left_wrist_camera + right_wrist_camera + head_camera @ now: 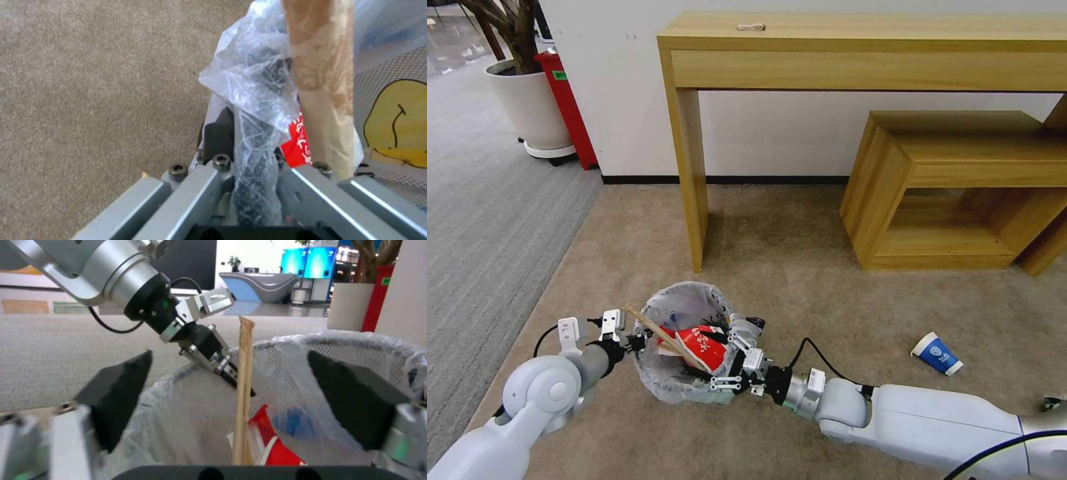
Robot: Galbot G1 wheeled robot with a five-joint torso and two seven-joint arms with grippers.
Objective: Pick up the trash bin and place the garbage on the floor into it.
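lower centre of the head frame: left gripper (639, 344) clamps the round black mesh, clear-bag-lined trash bin (684, 313) rim; right gripper (738, 363) spread wide over it. hold the bin level; blue-white paper cup (937, 354) remains on the beige carpet floor (800, 267).

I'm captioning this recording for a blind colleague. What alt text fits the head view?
The left gripper clamps the rim of a bag-lined trash bin on a beige carpet, while the right gripper hangs open at its opposite rim. A red wrapper and a wooden stick lie in the bin; a blue-white paper cup lies on the carpet to the right.
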